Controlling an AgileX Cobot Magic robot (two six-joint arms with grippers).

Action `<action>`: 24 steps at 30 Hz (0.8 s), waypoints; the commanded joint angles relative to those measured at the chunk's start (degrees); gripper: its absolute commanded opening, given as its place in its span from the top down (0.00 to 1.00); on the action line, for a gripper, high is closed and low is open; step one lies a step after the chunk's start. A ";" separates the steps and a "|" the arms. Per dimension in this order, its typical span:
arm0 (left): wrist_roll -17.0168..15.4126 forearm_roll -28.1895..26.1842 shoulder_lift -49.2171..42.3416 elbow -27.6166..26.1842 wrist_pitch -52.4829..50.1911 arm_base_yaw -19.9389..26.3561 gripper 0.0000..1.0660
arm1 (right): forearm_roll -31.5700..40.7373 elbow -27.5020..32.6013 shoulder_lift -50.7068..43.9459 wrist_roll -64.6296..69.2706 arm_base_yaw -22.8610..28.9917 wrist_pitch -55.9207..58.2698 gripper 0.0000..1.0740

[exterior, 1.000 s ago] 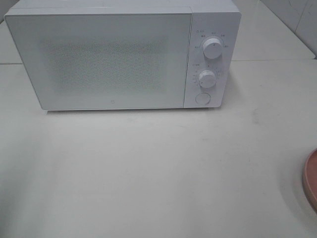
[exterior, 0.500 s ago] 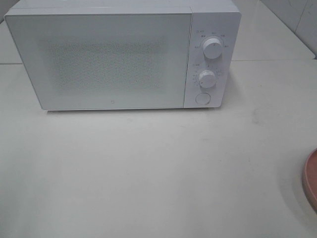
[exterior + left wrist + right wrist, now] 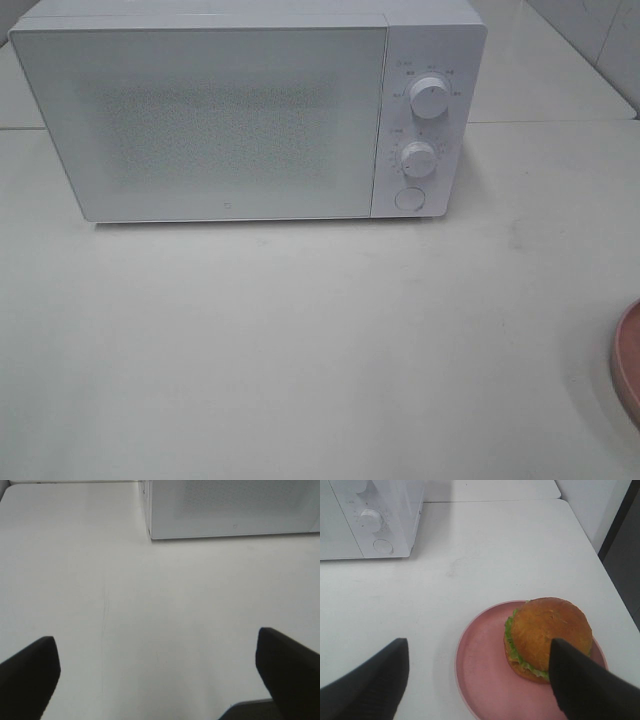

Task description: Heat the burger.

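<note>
The burger (image 3: 547, 635), a golden-brown bun over green lettuce, sits on a pink plate (image 3: 482, 672) in the right wrist view. My right gripper (image 3: 480, 675) is open above the plate, its dark fingers (image 3: 367, 685) either side, not touching the burger. In the exterior high view only the plate's rim (image 3: 629, 360) shows at the right edge; the burger is out of view there. The white microwave (image 3: 230, 110) stands at the back with its door shut. My left gripper (image 3: 157, 680) is open and empty over bare table, in front of the microwave (image 3: 230, 505).
The microwave has two knobs (image 3: 430, 97) and a round button (image 3: 408, 198) on its right panel. The white table (image 3: 300, 340) stretches in front of it. A table edge and a dark gap (image 3: 620, 555) lie to the plate's right in the right wrist view.
The plate's rim at the right edge of the exterior high view has stayed in the same place. Nothing else has visibly moved.
</note>
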 commanded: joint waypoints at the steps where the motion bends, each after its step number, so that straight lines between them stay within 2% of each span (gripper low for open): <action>1: -0.23 -0.40 -3.95 0.00 0.11 2.58 0.05 | -0.29 0.17 -1.66 -0.11 -0.34 -0.23 0.30; 24: -0.23 -0.23 -3.78 0.00 0.11 3.32 0.05 | -0.29 0.17 -1.66 -0.11 -0.34 -0.23 0.30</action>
